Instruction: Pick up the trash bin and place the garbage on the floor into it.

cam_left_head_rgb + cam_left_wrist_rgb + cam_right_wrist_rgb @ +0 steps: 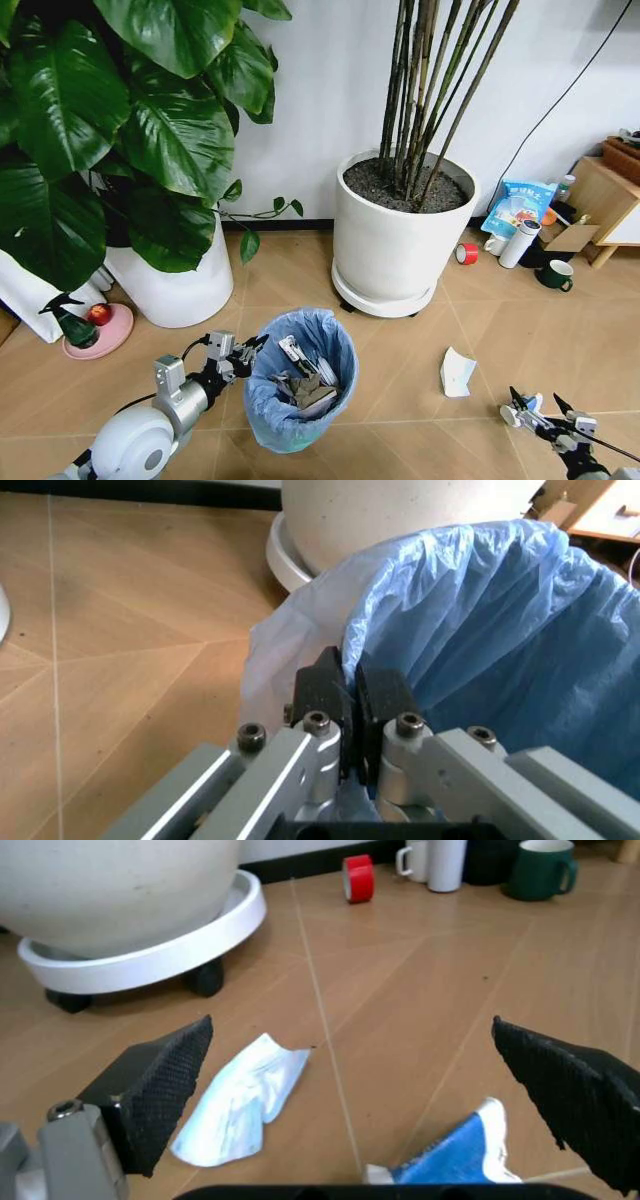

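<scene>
**Now: bin in hand, two scraps left to collect**

Broadly, the floor (400, 360) of herringbone wood-look tile runs from the wall to the robot, with two large white plant pots (400, 240) standing at the far side, one left and one centre. Near centre, the trash bin (300, 385) with its crinkled light-blue liner already carries several scraps of paper and wrapper inside.

The left tool (245, 352) is at the bin's left rim; the left wrist view shows its dark pads (322, 686) pressed nearly together with the blue plastic edge (450, 630) pinched between them, so it holds the bin by its rim. The right tool (535, 408) hovers low at the near right with its jaws spread wide and nothing between them.

Two pieces of garbage are out on the floor: a crumpled white paper (458, 372) to the right of the bin, near the centre pot, and a blue-and-white packet (455, 1155) close under the right tool.

To do this step well, I judge the right tool should settle straight down over the packet, one pad on each side, and close only once its tips reach the tile, since a flat packet slips easily. The left grip looks thin, mostly plastic, so the bin should be moved gently and kept upright.
</scene>
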Controlling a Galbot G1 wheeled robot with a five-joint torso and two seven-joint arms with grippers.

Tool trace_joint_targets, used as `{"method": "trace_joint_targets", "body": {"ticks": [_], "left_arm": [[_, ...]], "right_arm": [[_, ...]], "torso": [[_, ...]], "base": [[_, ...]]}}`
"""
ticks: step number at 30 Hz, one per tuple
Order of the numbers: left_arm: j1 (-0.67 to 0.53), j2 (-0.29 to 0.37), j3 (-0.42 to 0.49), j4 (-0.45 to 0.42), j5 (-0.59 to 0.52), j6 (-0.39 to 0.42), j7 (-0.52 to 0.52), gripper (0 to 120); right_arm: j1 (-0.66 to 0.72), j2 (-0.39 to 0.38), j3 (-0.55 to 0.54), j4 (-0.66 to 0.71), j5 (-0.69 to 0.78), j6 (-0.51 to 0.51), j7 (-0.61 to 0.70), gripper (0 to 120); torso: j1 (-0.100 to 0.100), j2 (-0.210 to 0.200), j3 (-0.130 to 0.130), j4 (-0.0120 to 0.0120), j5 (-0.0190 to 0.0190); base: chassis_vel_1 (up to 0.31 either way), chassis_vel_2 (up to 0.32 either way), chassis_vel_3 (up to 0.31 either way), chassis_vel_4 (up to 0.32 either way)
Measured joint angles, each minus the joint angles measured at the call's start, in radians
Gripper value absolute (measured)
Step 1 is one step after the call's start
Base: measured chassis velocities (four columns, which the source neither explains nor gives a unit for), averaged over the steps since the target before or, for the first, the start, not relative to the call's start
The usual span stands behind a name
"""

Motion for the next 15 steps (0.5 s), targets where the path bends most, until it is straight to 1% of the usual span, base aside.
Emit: {"method": "trace_joint_targets", "body": {"ticks": [5,8,9,12,13,15], "left_arm": [[0.0,-0.001,0.001,0.001,0.0,0.0,0.0,0],[0.0,-0.002,0.001,0.001,0.0,0.0,0.0,0],[0.0,-0.002,0.001,0.001,0.0,0.0,0.0,0],[0.001,0.003,-0.002,0.0,-0.002,0.0,0.0,0],[0.001,0.003,-0.002,0.0,-0.002,0.0,0.0,0],[0.002,0.006,-0.005,-0.001,-0.004,0.0,0.0,0]], "right_arm": [[0.01,0.016,-0.008,-0.006,0.025,-0.011,0.038,100],[0.046,0.048,-0.031,-0.021,0.07,-0.019,0.115,100],[0.046,0.048,-0.031,-0.021,0.07,-0.019,0.115,100],[0.091,0.069,-0.058,-0.032,0.137,-0.065,0.213,100],[0.091,0.069,-0.058,-0.032,0.137,-0.065,0.213,100],[0.114,0.074,-0.064,-0.041,0.154,-0.088,0.269,100]], "torso": [[0.0,0.0,0.0,0.0,-0.0002],[0.0,0.0,0.0,0.0,0.0],[0.0,0.0,0.0,0.0,0.0],[0.0,0.0,0.0,0.0002,0.0],[0.0,0.0,0.0,0.0002,0.0],[0.0,0.0,0.0,0.0001,0.0]], "base": [[0.0,0.0,0.0,0.0],[0.0,0.0,0.0,0.0],[0.0,0.0,0.0,0.0],[0.0,0.0,0.0,0.0],[0.0,0.0,0.0,0.0],[0.0,0.0,0.0,0.0]]}}
